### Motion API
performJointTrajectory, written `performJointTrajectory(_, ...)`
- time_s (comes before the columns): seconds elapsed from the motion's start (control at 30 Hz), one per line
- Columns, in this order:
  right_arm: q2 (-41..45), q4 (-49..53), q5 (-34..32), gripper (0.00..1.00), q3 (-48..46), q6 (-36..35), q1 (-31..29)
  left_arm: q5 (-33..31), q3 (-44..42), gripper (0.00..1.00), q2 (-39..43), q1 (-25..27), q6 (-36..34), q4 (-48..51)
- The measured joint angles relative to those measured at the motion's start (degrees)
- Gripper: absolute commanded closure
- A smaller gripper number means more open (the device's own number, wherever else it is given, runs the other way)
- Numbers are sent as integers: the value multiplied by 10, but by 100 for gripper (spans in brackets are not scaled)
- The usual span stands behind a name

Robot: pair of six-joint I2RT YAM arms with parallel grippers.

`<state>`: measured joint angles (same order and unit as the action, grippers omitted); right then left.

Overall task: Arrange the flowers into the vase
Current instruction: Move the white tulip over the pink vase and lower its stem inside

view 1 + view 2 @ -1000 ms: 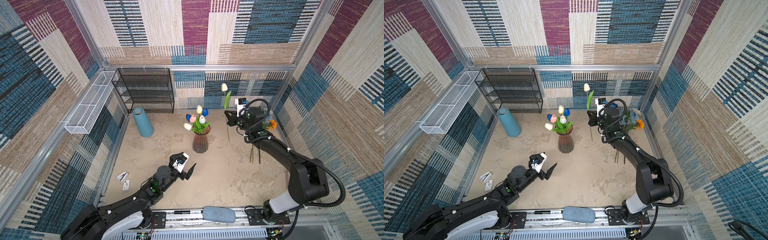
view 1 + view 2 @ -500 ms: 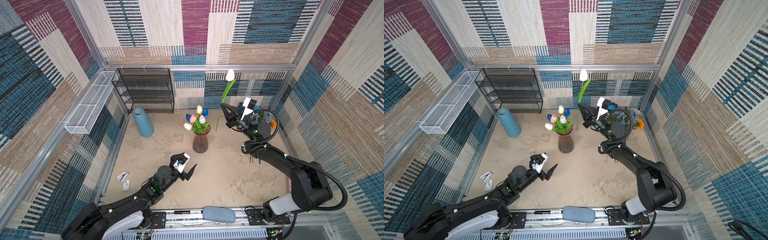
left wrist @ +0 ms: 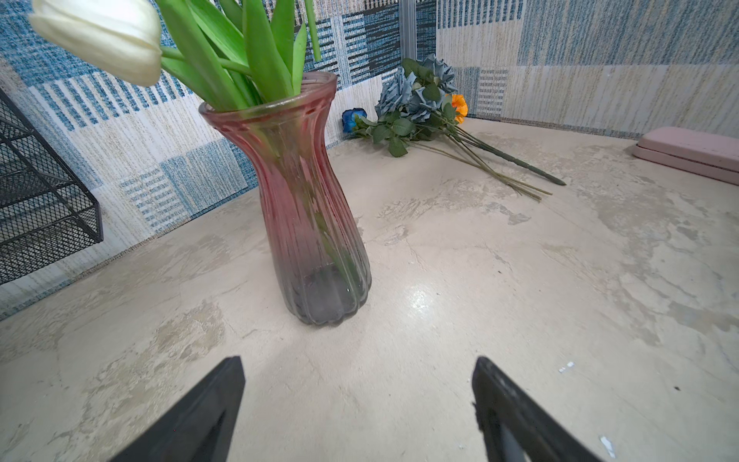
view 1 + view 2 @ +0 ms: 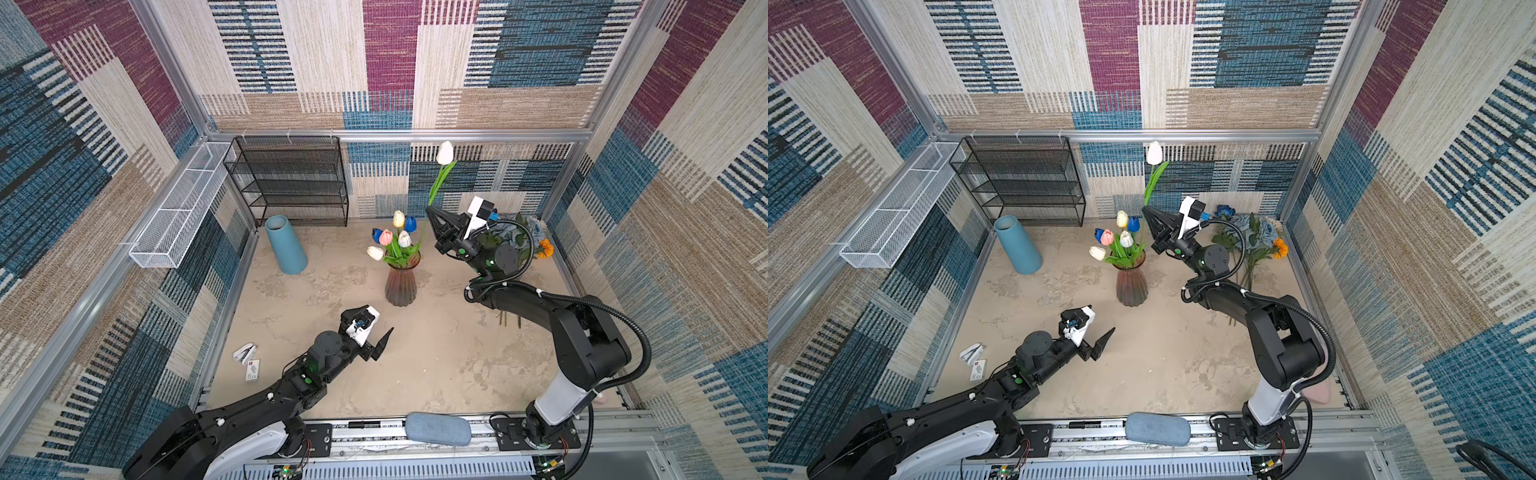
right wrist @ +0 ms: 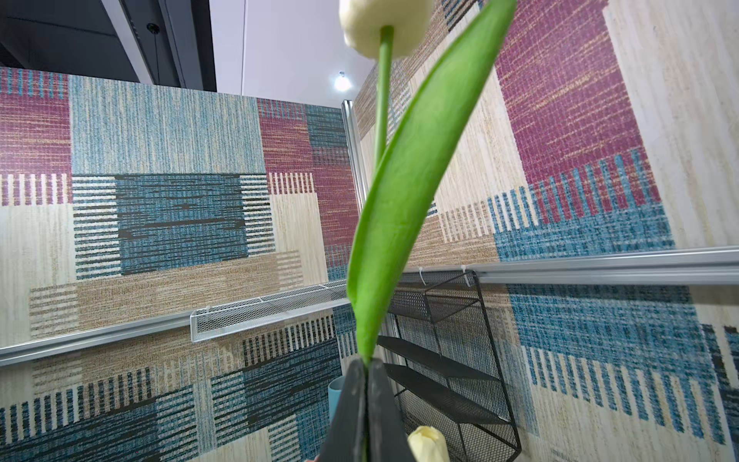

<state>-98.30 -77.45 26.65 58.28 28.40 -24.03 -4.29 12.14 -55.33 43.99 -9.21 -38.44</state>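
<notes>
Pinching the white tulip (image 4: 445,153) — right hand (image 4: 429,211), fully closed; left hand (image 3: 358,362) agape.

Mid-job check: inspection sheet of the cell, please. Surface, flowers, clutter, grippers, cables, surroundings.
Surface: beige table, mottled, no spill seen.
Job's things: vase upright, several tulips in it; white tulip held up beside it; dusty-blue roses, deep-blue rose, orange bloom lying at the far right.
Clutter: blue cylinder, stapler, card, pink case, grey-blue case on the front rail.
Grippers: left gripper open, empty, facing the vase; right gripper shut on the white tulip's stem.
Cables: black cable loop at the right wrist, no snag seen.
Surroundings: patterned walls, black mesh rack, white wire basket.
</notes>
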Motion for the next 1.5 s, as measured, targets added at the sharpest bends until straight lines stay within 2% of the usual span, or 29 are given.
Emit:
performJointTrajectory(0.33, -33, -17, -12, 100, -12, -1, -10, 0, 0, 8, -2, 0, 0, 0)
performJointTrajectory(0.5, -35, -19, 5, 100, -38, -18, -11, 0, 0, 8, 1, 0, 0, 0)
performJointTrajectory(0.83, -34, -36, 48, 99, -69, -77, -15, 0, 0, 8, 3, 0, 0, 0)
performJointTrajectory(1.1, -33, 21, 59, 96, -86, -129, -23, 0, 0, 8, 2, 0, 0, 0)
performJointTrajectory(1.17, -31, 38, 59, 94, -90, -146, -26, 0, 0, 8, 1, 0, 0, 0)
performJointTrajectory(1.33, -15, 75, 57, 74, -104, -178, -30, 0, 1, 8, -2, 0, -2, 0)
performJointTrajectory(1.5, 22, 112, 35, 65, -119, -195, -30, 0, 1, 8, -2, 0, -7, 0)
